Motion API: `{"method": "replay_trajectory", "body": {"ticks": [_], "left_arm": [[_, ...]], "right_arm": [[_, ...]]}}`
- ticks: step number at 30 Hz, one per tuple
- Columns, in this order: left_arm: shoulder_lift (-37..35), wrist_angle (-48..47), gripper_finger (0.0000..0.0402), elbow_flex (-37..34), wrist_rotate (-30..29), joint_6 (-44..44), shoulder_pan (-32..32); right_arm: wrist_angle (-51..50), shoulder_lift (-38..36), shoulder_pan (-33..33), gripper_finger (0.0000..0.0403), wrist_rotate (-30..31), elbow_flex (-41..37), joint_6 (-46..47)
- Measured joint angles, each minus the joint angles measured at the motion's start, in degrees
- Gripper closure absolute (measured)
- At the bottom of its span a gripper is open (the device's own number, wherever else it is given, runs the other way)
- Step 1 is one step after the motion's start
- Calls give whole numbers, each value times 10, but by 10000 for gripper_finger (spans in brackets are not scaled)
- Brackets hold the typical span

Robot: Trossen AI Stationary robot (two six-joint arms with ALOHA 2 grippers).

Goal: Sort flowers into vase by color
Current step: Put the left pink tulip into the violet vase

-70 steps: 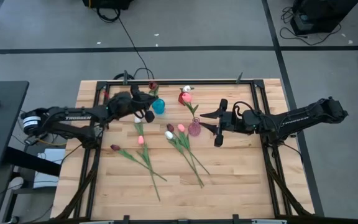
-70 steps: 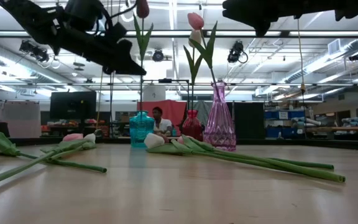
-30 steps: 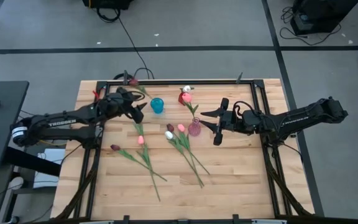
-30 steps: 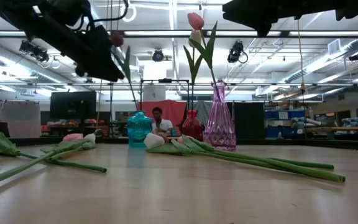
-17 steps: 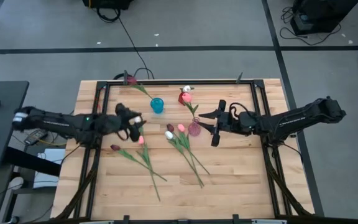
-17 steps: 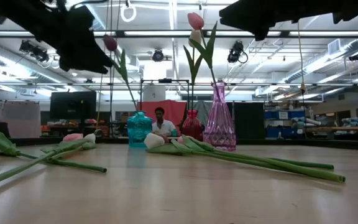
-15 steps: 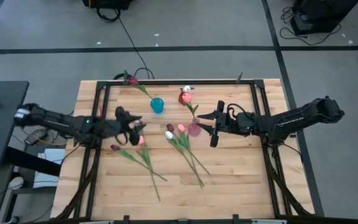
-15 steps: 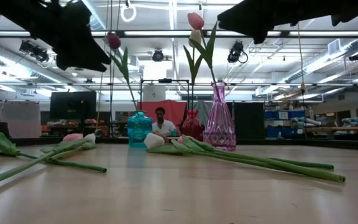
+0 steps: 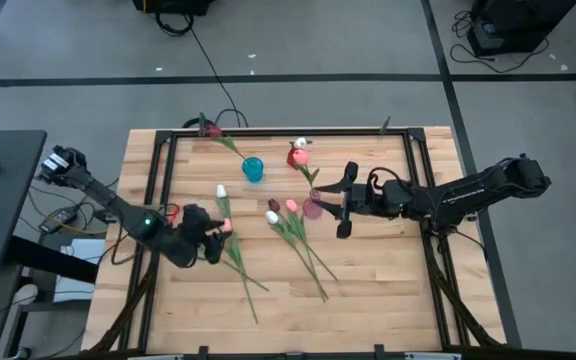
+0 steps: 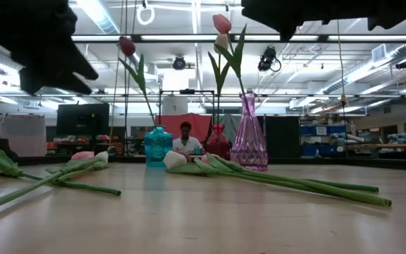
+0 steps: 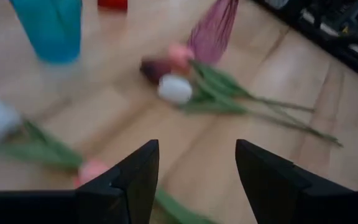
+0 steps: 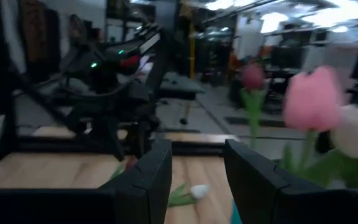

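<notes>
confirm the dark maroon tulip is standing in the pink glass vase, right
No. The dark maroon tulip stands in the teal glass vase, as the low view shows. The pink glass vase holds a pink tulip.

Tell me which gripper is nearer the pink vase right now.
The right. The right gripper hangs open just beside the pink vase, on its right-arm side. The left gripper, also open, is well across the table over the loose tulips.

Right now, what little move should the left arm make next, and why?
Probably lower the open left pincer onto the pink tulip lying just beside it on the table. The maroon tulip already stands in the blue vase, and this pincer holds nothing.
</notes>
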Motion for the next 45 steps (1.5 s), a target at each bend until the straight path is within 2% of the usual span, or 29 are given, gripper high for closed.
{"method": "replay_trajectory", "body": {"ticks": [4,9,17,19,26,29,35,45], "left_arm": [[31,-4,185,0,31,-106,-31],[63,-5,185,0,102,-212,-52],[116,-2,185,0,216,-351,-58],[132,-7,185,0,230,-372,-58],[185,18,185,0,227,-383,-18],[207,80,185,0,228,-348,4],[254,200,185,0,272,-297,34],[282,224,185,1,283,-295,47]], "right_arm": [[-18,5,6,246,-6,0,0],[-46,0,17,246,22,0,2],[-86,0,18,246,37,0,-1],[-89,0,15,246,37,0,-3],[-85,0,5,246,37,0,-2],[-83,0,5,246,37,0,-1],[-81,0,5,246,37,0,-1],[-74,0,4,246,37,0,0]]}}
